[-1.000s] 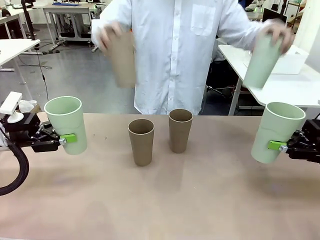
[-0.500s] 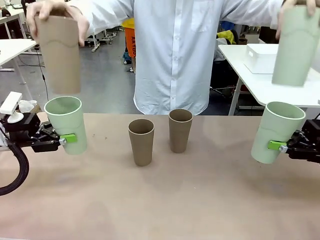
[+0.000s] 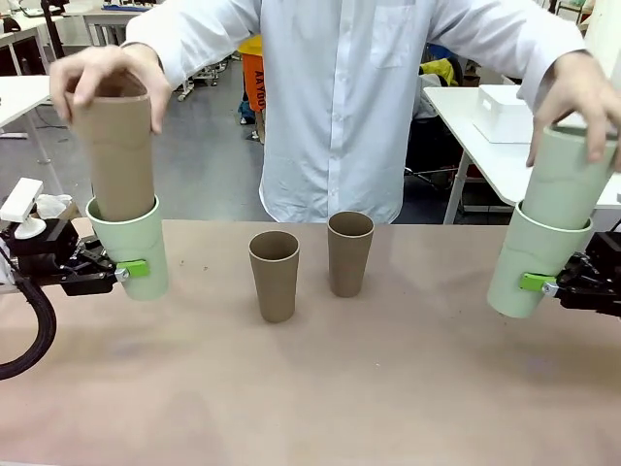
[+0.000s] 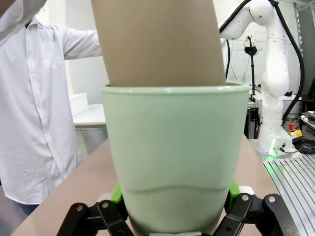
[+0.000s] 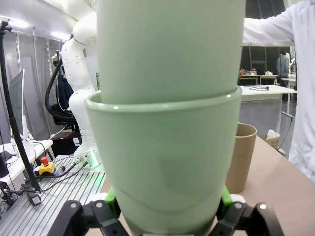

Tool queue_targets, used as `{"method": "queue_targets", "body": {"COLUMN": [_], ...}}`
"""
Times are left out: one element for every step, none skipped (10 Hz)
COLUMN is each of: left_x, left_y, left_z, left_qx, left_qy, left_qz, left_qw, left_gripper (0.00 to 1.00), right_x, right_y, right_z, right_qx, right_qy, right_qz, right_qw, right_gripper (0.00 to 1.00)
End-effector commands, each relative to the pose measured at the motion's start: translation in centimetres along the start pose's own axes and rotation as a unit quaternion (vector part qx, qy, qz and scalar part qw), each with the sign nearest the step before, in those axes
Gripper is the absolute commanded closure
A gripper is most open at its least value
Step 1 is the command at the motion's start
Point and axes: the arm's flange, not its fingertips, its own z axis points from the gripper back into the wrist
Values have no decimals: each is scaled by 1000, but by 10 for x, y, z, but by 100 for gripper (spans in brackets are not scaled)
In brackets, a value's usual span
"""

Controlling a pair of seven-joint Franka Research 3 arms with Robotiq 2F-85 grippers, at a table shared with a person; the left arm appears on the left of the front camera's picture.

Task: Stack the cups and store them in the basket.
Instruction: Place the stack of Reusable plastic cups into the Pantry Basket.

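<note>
The brown table [image 3: 320, 388] ran across the front view, and a person in a white shirt [image 3: 340, 107] stood at its far edge. Behind the person, on a separate white table, sat the white basket [image 3: 506, 112]; its inside could not be seen.

On the robot's left side, the left green cup [image 3: 131, 248] was held upright with a tall brown cup [image 3: 116, 146] partly lowered into its mouth, most of the brown one rising above the green rim. One hand [image 3: 105, 76] of the person gripped that brown cup's top. On the right side, the right green cup [image 3: 537, 257] leaned slightly and carried an upper green cup [image 3: 563, 180] nested partway in, with the other hand [image 3: 580, 102] on its rim.

Between them, two loose brown cups stood upright and just apart on the table, the nearer cup [image 3: 275, 275] and the farther cup [image 3: 350, 252]; each looked empty.

The left gripper [image 4: 174, 209] clamped the lower part of the left green cup between its green pads, and the right gripper [image 5: 167, 209] clamped the right green cup the same way.
</note>
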Motion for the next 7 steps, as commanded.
{"method": "queue_targets", "body": {"left_x": [2,2,2,2,2,2,2], "left_y": [-2,-2,-2,-2,-2,-2,-2], "left_z": [-2,-2,-2,-2,-2,-2,-2], "left_qx": [-2,-2,-2,-2,-2,-2,-2], "left_qy": [-1,-1,-1,-1,-1,-1,-1], "left_qz": [-8,-8,-8,-8,-8,-8,-8], "left_qw": [1000,1000,1000,1000,1000,1000,1000], "left_gripper": [15,15,15,15,15,15,15], "right_x": [2,2,2,2,2,2,2], "right_y": [-2,-2,-2,-2,-2,-2,-2], "right_z": [-1,-1,-1,-1,-1,-1,-1], "right_qx": [-5,-5,-5,-5,-5,-5,-5], "right_qy": [-3,-3,-3,-3,-3,-3,-3], "right_qz": [3,3,3,3,3,3,3], "right_qw": [1000,1000,1000,1000,1000,1000,1000], "right_gripper": [15,15,15,15,15,15,15]}}
